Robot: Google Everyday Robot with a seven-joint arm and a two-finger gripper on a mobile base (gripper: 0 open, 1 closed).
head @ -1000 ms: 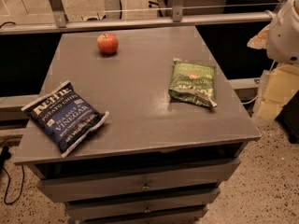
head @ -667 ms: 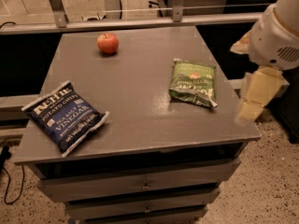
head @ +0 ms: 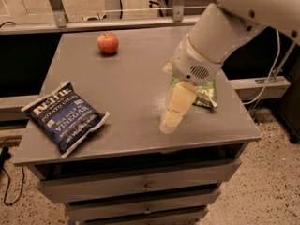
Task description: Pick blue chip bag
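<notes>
The blue chip bag [head: 64, 117] lies flat at the front left of the grey cabinet top [head: 131, 78], its white lettering facing up and its left corner hanging over the edge. My gripper [head: 174, 111] hangs over the middle-right of the top, well to the right of the blue bag and apart from it. It points down toward the surface. The white arm comes in from the upper right and covers most of the green chip bag [head: 207, 93].
A red apple [head: 108, 43] sits at the back left of the top. The green chip bag lies on the right side under the arm. The cabinet has drawers [head: 145, 186] below its front edge. A metal rail [head: 93, 25] runs behind it.
The arm has swung left from beside the cabinet's right edge to over its middle-right. It now covers the green chip bag. The blue bag and the apple have not moved.
</notes>
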